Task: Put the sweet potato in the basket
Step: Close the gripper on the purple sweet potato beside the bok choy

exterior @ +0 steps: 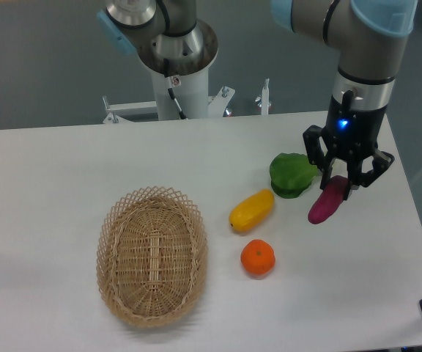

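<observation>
The sweet potato (326, 202) is a small magenta-purple tuber at the right of the table, tilted, with its upper end between my gripper's fingers. My gripper (341, 182) points down over it and is shut on its upper end. I cannot tell whether its lower end still touches the table. The basket (117, 220) is an oval tan wicker one at the front left of the table, empty, far to the left of the gripper.
A green vegetable (291, 174) lies just left of the gripper. A yellow oblong fruit (252, 210) and a round orange (258, 258) lie between the gripper and the basket. The arm's base (176, 81) stands at the back edge of the table.
</observation>
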Controlling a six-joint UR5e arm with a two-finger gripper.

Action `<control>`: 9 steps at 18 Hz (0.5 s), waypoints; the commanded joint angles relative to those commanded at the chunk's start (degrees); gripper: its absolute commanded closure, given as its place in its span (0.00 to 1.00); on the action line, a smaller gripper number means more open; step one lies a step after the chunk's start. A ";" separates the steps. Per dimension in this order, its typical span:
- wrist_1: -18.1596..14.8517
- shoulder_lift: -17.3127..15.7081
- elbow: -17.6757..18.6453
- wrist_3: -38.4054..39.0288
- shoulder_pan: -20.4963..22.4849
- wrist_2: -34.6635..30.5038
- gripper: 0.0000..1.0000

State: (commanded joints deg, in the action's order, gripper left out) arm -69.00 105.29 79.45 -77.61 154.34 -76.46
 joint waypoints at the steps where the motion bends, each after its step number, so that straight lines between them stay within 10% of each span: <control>1: 0.00 0.00 0.00 0.00 -0.09 0.09 0.69; 9: 0.26 0.26 0.35 3.51 -1.57 -0.35 0.69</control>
State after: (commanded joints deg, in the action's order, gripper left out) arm -68.73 105.56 79.80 -74.10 152.76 -76.82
